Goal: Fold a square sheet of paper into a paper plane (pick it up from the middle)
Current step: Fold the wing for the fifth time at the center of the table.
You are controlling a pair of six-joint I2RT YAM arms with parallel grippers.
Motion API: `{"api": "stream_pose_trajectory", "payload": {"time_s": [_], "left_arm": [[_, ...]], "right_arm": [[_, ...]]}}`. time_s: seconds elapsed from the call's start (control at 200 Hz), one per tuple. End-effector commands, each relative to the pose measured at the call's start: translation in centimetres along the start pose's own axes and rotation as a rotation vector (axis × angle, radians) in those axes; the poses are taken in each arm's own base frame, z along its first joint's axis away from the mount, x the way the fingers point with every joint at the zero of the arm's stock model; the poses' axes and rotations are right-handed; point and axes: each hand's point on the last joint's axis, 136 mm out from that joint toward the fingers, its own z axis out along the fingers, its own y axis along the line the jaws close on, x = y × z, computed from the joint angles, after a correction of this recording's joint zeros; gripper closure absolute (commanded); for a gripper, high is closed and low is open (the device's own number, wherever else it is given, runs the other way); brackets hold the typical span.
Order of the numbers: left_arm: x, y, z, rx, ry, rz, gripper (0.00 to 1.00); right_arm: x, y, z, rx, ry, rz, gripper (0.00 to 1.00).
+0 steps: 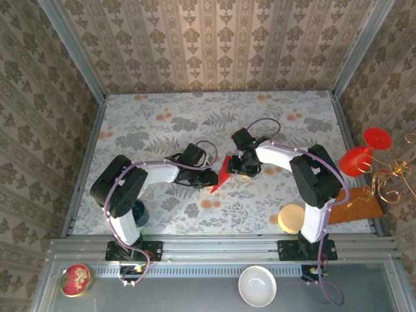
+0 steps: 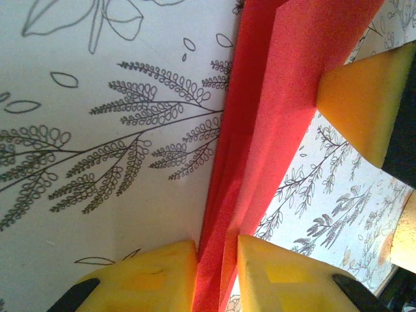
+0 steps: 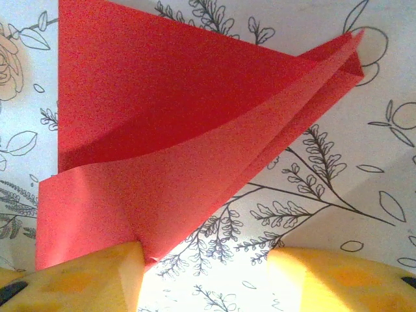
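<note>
Cropped at top and bottom edges of the left wrist view: red paper [image 2: 260,162], between yellow pads [image 2: 149,276] also cut off below. Seen from above, folds too small to read. Blue object [image 1: 139,211] at near-left corner of table [image 1: 149,117], half hidden behind left arm [image 1: 120,188].

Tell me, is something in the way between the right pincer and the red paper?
No, nothing visible is in the way. The right pincer is open right at the folded red paper, touching its edge, and the left pincer is partly open around that paper.
</note>
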Motion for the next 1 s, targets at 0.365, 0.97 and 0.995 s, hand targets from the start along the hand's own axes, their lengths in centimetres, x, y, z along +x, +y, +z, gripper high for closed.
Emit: {"api": "stream_pose_trajectory", "payload": {"time_s": [0.365,0.97,0.995], "left_arm": [[3.2,3.8,2.1,-0.118,0.135,-0.07,0.76],[3.3,3.9,2.3,-0.124,0.141,-0.074,0.77],[3.3,3.9,2.2,-0.123,0.142,-0.077,0.77]], "right_arm": [[0.5,2.7,-3.7,-0.236,-0.112,-0.034,0.4],[0.9,8.0,-3.3,-0.509,-0.047,-0.01,0.78],[0.8,8.0,-3.2,-0.508,-0.046,-0.01,0.79]]}}
